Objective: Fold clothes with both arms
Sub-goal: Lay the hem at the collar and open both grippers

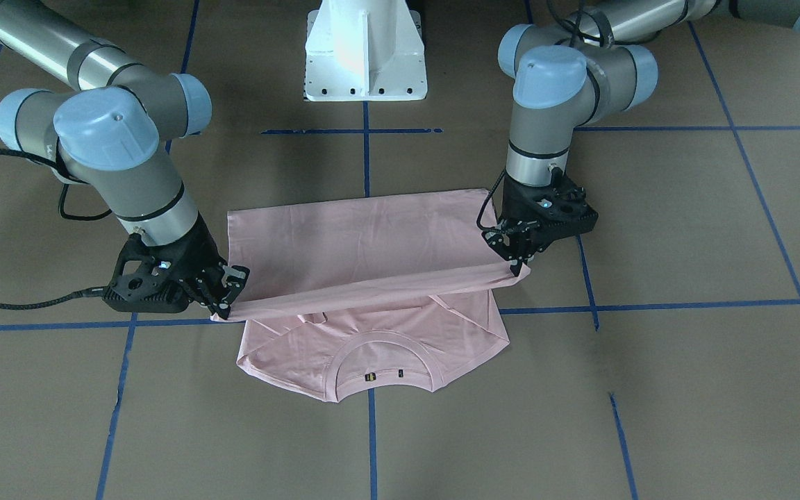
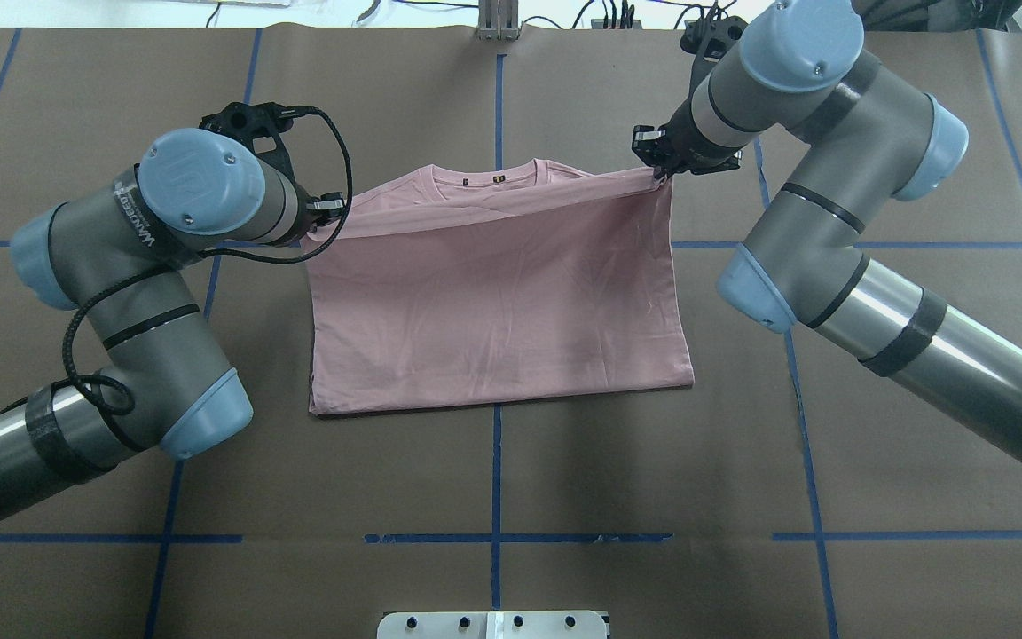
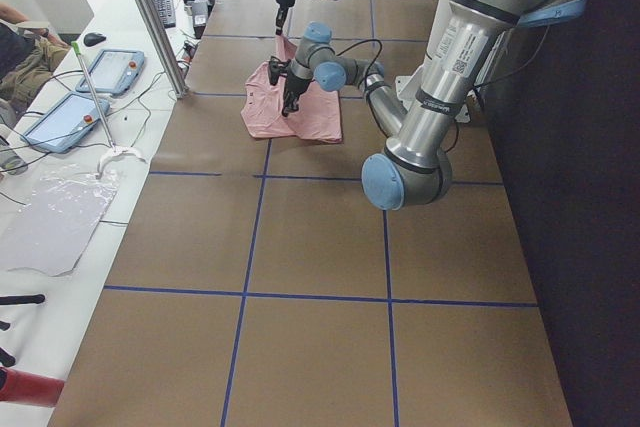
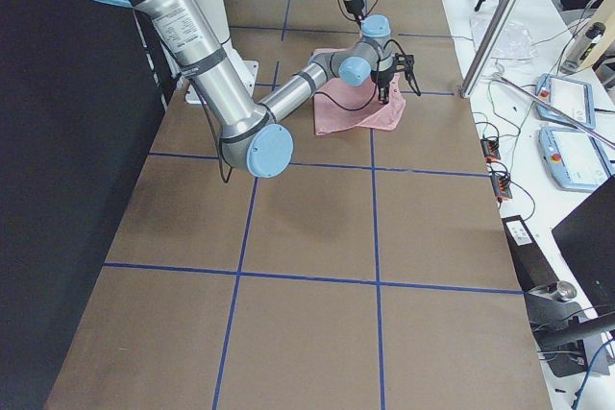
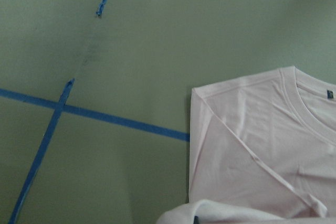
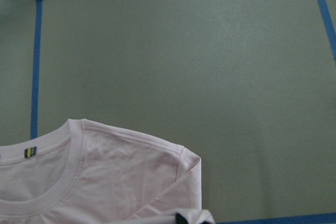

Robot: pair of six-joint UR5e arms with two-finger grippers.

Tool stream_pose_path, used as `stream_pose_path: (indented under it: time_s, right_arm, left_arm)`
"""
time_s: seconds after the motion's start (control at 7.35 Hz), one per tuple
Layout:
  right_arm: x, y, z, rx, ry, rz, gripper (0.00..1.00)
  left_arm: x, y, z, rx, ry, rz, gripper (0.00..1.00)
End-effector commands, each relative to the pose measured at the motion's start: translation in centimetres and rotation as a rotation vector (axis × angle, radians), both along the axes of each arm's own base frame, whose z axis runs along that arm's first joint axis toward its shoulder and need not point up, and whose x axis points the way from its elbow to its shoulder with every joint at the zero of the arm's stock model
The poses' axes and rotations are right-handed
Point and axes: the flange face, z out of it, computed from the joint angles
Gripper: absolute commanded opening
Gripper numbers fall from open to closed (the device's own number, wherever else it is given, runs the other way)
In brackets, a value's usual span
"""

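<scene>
— What did the front view show of your grip?

— My left gripper (image 1: 517, 261) was clamped on one corner of the hem (image 1: 372, 285) and my right gripper (image 1: 228, 300) on the other. The shirt (image 1: 372, 229) lay in the middle of the table (image 1: 685, 229), with its lower half lifted and the hem stretched between my grippers, above the part with the collar (image 1: 382, 351). I held only the corners, so I judged that a hard pull could draw the cloth out of one pinch.

— And from overhead?

— There the hem ran slanted, because my right gripper was farther out toward the collar than my left. If I had released like this, I think the fold would have come out crooked. The folded edge near my base rested on the table. Going too far forward could have dragged it along and shifted the layer below.

— Did the side views help?

— Little. Both showed the shirt far away between my arms, and the fingers were too small to judge. The hem seemed raised well off the table, but a sag in the middle could have touched down first and made a wrinkle.

— The wrist views?

— The left one looked down on a shoulder (image 5: 220, 93) and part of the collar, with a bit of held cloth at the lower edge. The right one showed the other shoulder likewise. My fingers did not show clearly in either. The collar was almost below me, so overshooting it was the near danger.
</scene>
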Motion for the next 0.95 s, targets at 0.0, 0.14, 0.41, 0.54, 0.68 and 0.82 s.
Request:
stream_pose_path:
  time_s: [0.0,0.14,0.41,0.54,0.68,0.82]
  right_arm:
    - [-1.4,-2.4,0.2,-0.025,0.027,0.006,0.0]
    - [-2.4,-3.3,0.4,-0.038,0.041,0.005,0.0]
    - [-2.9,-4.0,1.8,-0.042,0.046,0.006,0.0]
    - [-3.3,-4.6,2.8,0.0,0.002,0.013,0.0]
    - [-3.4,-4.7,3.1,0.0,0.002,0.011,0.0]
    - [-3.5,-4.7,3.3,-0.001,0.004,0.01,0.0]
  left_arm:
    - [0.7,-1.9,1.1,0.013,0.012,-0.013,0.0]
    - [2.5,-3.3,1.3,-0.004,-0.015,-0.014,0.0]
    - [3.0,-4.1,1.5,-0.01,-0.025,-0.017,0.0]
    - [3.1,-4.1,1.3,-0.008,-0.023,-0.017,0.0]
    - [3.0,-4.2,1.2,-0.006,-0.022,-0.017,0.0]
    - [2.5,-4.6,1.2,-0.004,-0.024,-0.024,0.0]
